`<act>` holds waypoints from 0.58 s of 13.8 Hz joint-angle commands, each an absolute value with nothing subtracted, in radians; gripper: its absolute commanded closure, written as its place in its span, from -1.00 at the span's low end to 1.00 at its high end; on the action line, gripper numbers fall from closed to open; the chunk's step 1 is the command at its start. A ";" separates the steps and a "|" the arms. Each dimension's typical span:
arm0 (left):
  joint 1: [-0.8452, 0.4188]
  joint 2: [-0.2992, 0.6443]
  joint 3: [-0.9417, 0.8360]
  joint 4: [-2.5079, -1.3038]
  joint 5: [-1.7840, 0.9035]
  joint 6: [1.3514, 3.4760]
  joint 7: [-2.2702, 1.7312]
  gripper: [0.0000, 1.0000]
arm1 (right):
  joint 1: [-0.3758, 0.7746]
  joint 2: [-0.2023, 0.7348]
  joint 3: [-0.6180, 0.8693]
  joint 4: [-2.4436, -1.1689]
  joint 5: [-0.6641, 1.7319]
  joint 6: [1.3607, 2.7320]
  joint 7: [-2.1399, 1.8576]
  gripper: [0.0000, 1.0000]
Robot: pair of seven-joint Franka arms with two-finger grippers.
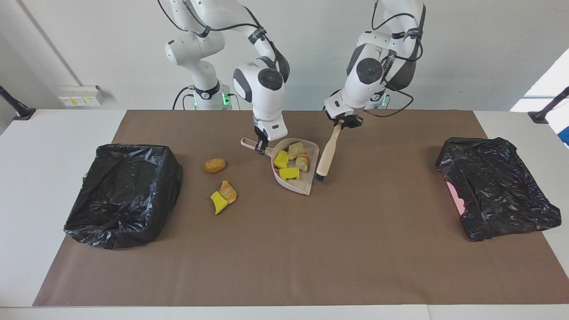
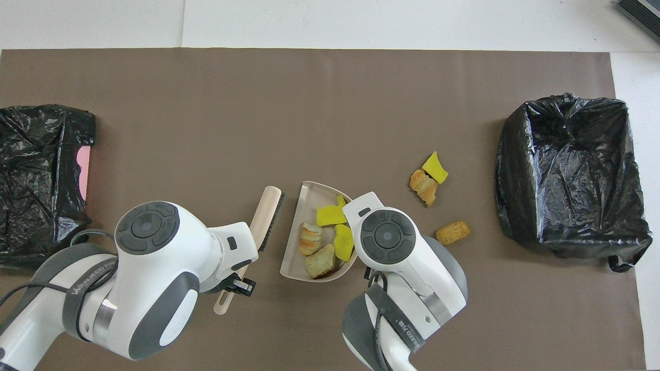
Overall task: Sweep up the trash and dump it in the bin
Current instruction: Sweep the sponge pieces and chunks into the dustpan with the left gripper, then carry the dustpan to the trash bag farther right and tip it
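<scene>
The left gripper point(image 1: 343, 123) clamps a beige wooden brush point(image 1: 326, 156) at nine o'clock of the beige plastic dustpan point(image 1: 306, 189), whose handle the right gripper point(image 1: 260, 147) pinches.

Centre of frame: a beige plastic dustpan point(image 1: 306, 182) is holding four yellow and tan trash lumps point(image 1: 291, 163); a pale wooden-handled brush point(image 1: 327, 154) is leaning beside it.

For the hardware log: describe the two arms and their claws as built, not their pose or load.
Both arms have glossy white rounded shells with dark grey joint bands and round dark grey caps. Black cables loop along each, held by black straps printed with white lettering. The left claw and right claw are small and black. Green lights glow at the bases.
</scene>
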State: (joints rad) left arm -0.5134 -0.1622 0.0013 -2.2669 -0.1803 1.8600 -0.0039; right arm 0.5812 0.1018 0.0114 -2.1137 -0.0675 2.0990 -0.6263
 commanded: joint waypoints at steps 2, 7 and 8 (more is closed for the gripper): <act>-0.497 -0.187 -0.006 -2.296 -0.183 1.876 -0.029 1.00 | 0.526 0.048 0.006 -2.049 -0.066 1.985 -0.644 1.00; -0.578 -0.258 -0.072 -2.396 -0.181 1.943 -0.355 1.00 | 0.355 -0.060 0.000 -1.964 -0.064 1.746 -0.773 1.00; -0.624 -0.259 -0.096 -2.405 -0.181 1.948 -0.452 1.00 | 0.303 -0.073 -0.002 -1.948 -0.066 1.714 -0.834 1.00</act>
State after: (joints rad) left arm -0.5507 -0.1963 -0.0632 -2.3334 -0.1804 1.9037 -0.2951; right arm 0.3812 -0.0466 -0.0070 -1.9794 -0.0681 1.7740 -0.7434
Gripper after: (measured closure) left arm 0.736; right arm 0.687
